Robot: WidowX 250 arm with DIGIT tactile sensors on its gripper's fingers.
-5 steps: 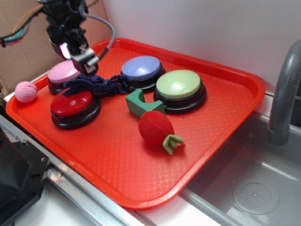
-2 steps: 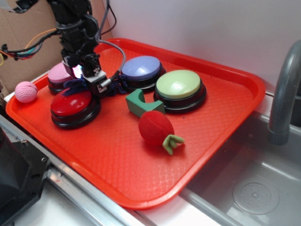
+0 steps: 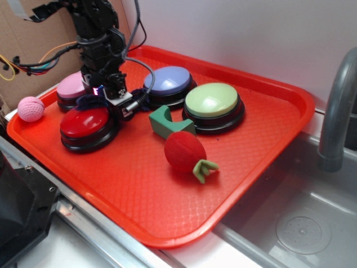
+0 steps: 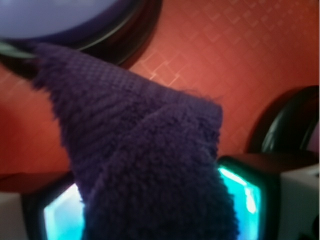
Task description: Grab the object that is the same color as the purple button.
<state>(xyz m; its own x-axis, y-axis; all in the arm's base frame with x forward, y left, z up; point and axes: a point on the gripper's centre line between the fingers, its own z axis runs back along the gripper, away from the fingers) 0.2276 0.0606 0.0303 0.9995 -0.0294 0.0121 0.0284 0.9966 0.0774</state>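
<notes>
The object, a dark purple knitted yarn piece [image 3: 85, 101], lies on the red tray [image 3: 268, 139] between the pink, red and purple buttons. The purple button [image 3: 167, 80] has a pale lavender dome on a black base. My gripper [image 3: 120, 106] is down on the middle of the yarn. In the wrist view the yarn [image 4: 145, 150] fills the whole gap of the gripper [image 4: 150, 210] and presses against both glowing cyan pads [image 4: 240, 190]. The purple button's dome [image 4: 60, 15] shows at the top left there.
On the tray also stand a pink button [image 3: 73, 85], a red button [image 3: 86, 123] and a green button [image 3: 212, 100]. A green block [image 3: 164, 121] and a red plush strawberry [image 3: 185, 152] lie mid-tray, a pink crocheted ball [image 3: 30, 108] at its left edge. A sink [image 3: 301, 223] and faucet [image 3: 337, 111] are right.
The gripper has come down and to the right, from above the pink button onto the middle of the yarn piece. The yarn now sits between its fingers.
</notes>
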